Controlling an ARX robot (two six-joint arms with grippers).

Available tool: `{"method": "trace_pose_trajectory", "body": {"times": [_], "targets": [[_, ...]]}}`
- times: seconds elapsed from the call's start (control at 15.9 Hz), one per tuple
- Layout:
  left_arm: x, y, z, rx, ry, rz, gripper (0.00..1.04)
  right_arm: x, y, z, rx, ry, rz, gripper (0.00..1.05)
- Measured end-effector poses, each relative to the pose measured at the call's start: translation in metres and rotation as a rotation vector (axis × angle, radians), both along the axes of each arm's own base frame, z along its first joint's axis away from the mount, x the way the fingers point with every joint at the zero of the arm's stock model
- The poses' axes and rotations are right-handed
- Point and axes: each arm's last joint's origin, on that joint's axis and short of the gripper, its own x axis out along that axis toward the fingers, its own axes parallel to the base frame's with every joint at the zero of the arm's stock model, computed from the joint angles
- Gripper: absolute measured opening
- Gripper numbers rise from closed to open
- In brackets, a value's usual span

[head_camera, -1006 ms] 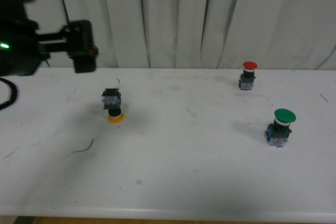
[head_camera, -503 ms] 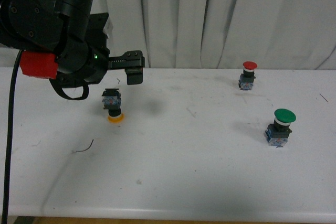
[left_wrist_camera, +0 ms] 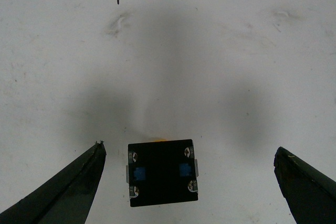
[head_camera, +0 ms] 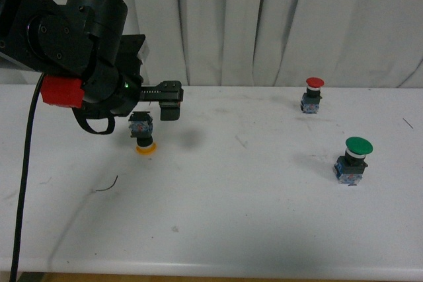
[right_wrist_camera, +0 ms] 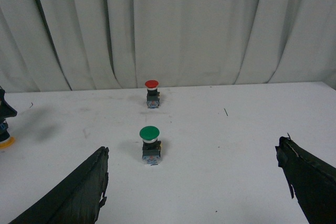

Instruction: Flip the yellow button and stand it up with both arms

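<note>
Buttons: 3 on the bench (head_camera: 238,222): 1 yellow button (head_camera: 141,130), 1 red button (head_camera: 313,95), 1 green button (head_camera: 354,158).
Yellow button: on the bench's left side, upside down, with its round orange-yellow cap flat on the bench, black neck above it and square blue-grey base on top.
Base face: in the left wrist view, a black square with 4 screws and 2 blue insets. Only a sliver of the cap shows past its edge.
Red and green: both upright on the right side, well apart from each other and from the yellow one.
Arms: 1 in the front view, the left arm (head_camera: 82,37), bulky, black, with round joints. It carries 1 red block (head_camera: 61,90) and 1 black cable (head_camera: 26,163), and is cut off at the frame edge.
Left fingers (left_wrist_camera: 73,187): 2, dark and tapered, spread wide and empty. The button sits between them and touches neither.
Right fingers (right_wrist_camera: 79,192): 2, spread wide, holding nothing, only their tips in view.
Bench surface: white, matte and scuffed, with a few thin dark scraps (head_camera: 106,186).
Curtain (head_camera: 277,24): white, in pleated folds.
Unclear: how high the left fingers are above the button.
</note>
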Motion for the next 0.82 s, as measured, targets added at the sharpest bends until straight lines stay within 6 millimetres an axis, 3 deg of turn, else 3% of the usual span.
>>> {"method": "trace_pose_trajectory", "body": {"times": [0.31,0.69,0.82], "targets": [[0.002,0.006,-0.014,0.059,0.021,-0.025,0.98,0.0,0.0,0.0,0.0,0.0,0.0,0.98],[0.005,0.009,-0.013,0.066,0.011,-0.025,0.98,0.0,0.0,0.0,0.0,0.0,0.0,0.98],[0.005,0.008,-0.013,0.065,0.01,-0.026,0.77,0.0,0.0,0.0,0.0,0.0,0.0,0.98]]}}
